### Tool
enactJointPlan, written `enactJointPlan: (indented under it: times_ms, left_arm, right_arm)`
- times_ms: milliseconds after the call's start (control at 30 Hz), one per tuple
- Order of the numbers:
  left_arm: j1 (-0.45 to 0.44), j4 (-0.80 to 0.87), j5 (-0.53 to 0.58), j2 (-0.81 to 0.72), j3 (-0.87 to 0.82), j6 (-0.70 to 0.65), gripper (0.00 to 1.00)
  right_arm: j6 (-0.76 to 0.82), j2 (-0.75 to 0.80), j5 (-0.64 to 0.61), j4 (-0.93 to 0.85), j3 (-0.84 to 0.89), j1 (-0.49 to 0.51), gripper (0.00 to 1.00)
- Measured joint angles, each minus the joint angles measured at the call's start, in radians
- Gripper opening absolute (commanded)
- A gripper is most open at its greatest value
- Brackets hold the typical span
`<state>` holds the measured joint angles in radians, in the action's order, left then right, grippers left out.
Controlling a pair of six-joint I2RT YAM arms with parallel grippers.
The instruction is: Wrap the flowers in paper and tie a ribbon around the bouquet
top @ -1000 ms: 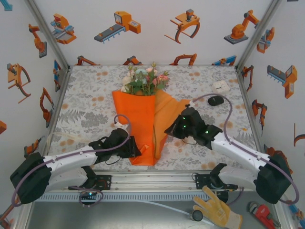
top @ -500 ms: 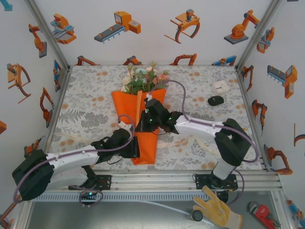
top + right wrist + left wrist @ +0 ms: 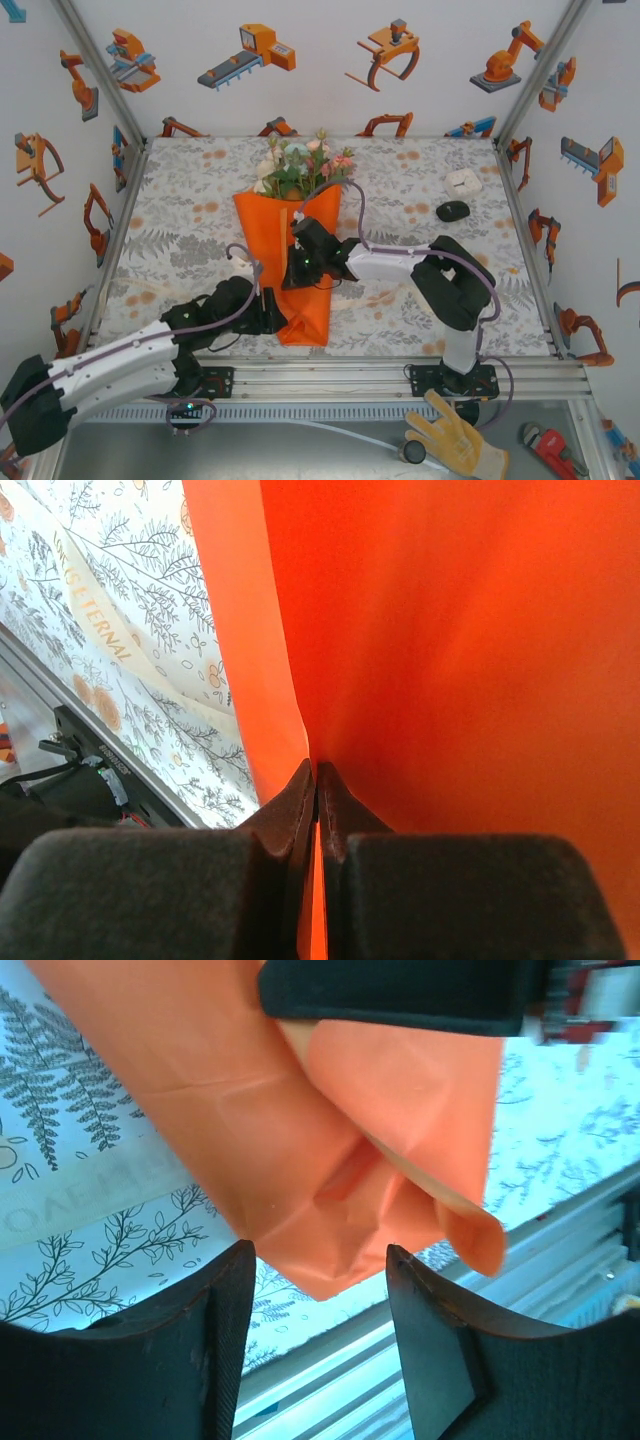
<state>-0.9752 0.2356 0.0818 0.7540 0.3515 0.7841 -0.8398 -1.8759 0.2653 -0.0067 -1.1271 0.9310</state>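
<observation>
While the right tool (image 3: 316,772) pinches the paper (image 3: 272,228) flap across, the left tool (image 3: 320,1253) sits spread at the tip; wrapping looks midway, and the flap next needs pinning.

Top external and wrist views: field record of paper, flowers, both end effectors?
paper: orange, folded into a cone, narrow end toward the arms
flowers: blossoms stick out of the cone's far, wide end
left end effector: open, jaws either side of the cone's narrow tip, not pinching
right end effector: shut on a paper fold at mid-cone
other: white box and black oval object on the table, far right
</observation>
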Motion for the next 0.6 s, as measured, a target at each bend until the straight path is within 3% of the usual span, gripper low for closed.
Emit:
enactJointPlan:
  times_ms: [133,367,533,600]
  left_arm:
    - [-0.032,-0.054,-0.05,-0.029,0.011,-0.054,0.54]
    - [-0.081,-0.177,-0.125,0.165,0.138,-0.171,0.58]
    - [-0.085,-0.286,-0.121,0.361,0.19,-0.187,0.46]
    - [-0.085,-0.294,-0.096,0.428,0.186,-0.183,0.43]
  right_arm:
    - [-0.016,-0.023,0.0,0.021,0.0,-0.006,0.1]
    - [-0.098,-0.038,0.003,0.101,0.002,-0.052,0.13]
    - [-0.137,-0.054,0.027,0.164,0.002,-0.058,0.16]
    - [-0.145,-0.063,0.038,0.179,0.002,-0.058,0.23]
